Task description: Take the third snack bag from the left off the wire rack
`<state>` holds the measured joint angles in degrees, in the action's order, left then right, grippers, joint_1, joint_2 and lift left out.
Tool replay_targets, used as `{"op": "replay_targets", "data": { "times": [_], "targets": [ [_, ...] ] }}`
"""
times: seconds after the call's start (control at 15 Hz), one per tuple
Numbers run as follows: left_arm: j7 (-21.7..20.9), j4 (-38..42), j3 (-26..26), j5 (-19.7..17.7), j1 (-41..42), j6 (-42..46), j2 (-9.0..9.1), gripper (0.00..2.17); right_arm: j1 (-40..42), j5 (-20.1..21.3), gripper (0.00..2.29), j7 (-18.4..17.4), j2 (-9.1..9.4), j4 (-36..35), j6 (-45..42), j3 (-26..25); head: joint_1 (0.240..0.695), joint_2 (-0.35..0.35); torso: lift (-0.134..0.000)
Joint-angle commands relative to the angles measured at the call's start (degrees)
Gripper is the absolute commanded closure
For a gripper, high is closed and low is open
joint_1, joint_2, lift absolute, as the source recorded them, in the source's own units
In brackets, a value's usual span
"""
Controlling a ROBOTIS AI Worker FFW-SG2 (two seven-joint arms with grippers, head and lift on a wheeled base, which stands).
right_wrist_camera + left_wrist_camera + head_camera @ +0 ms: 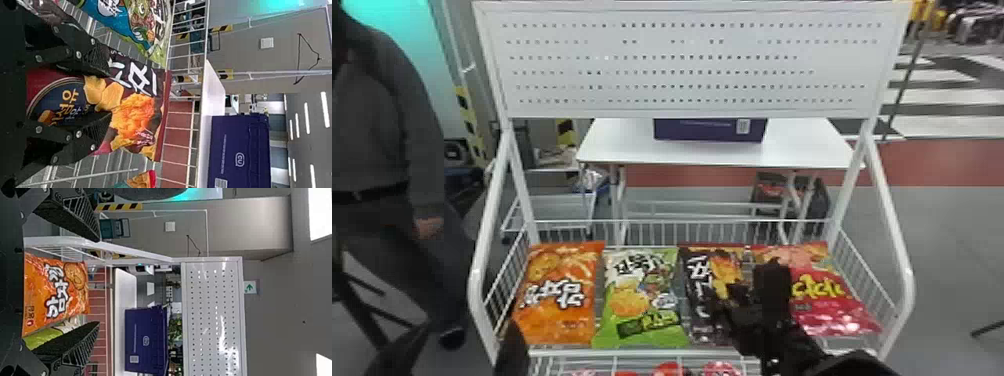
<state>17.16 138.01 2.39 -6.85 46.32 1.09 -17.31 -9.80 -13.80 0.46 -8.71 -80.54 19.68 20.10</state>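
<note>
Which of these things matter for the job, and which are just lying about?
In the job: black snack bag, third from left; wire rack; right gripper, open over that bag.
Just lying about: orange bag, green bag, red bag, blue box, white table, left gripper, open.

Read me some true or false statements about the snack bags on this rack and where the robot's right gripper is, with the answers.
1. The orange bag lies at the left end of the row in the wire rack. True.
2. The right gripper hangs over the orange bag. False: it is over the black bag, third from the left.
3. The right gripper's fingers are open, one on each side of the black bag's picture of chips. True.
4. The red bag lies in the middle of the row. False: it is at the right end, next to the black bag.
5. A blue box sits on the white table behind the rack. True.
</note>
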Motion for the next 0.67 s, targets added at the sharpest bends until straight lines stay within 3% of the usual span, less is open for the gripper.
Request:
{"op": "replay_targets", "data": {
  "times": [0.0, 0.33, 0.6],
  "targets": [
    [0.0, 0.1, 0.0, 0.0, 0.0, -0.2, -0.01, 0.14, 1.0, -0.8, 2.25, 0.6, -0.26, -2.0, -0.2, -0.2, 0.499, 0.000, 0.000],
    [0.0, 0.2, 0.3, 0.1, 0.0, -0.2, 0.25, 0.14, 4.4, -1.1, 2.25, 0.2, -0.78, -8.3, 0.1, -1.5, 0.499, 0.000, 0.000],
    [0.0, 0.2, 0.6, 0.3, 0.0, -0.2, 0.34, 0.14, 9.7, -3.4, 2.25, -0.4, -3.68, -20.6, 1.0, -3.2, 0.499, 0.000, 0.000]
  ]
}}
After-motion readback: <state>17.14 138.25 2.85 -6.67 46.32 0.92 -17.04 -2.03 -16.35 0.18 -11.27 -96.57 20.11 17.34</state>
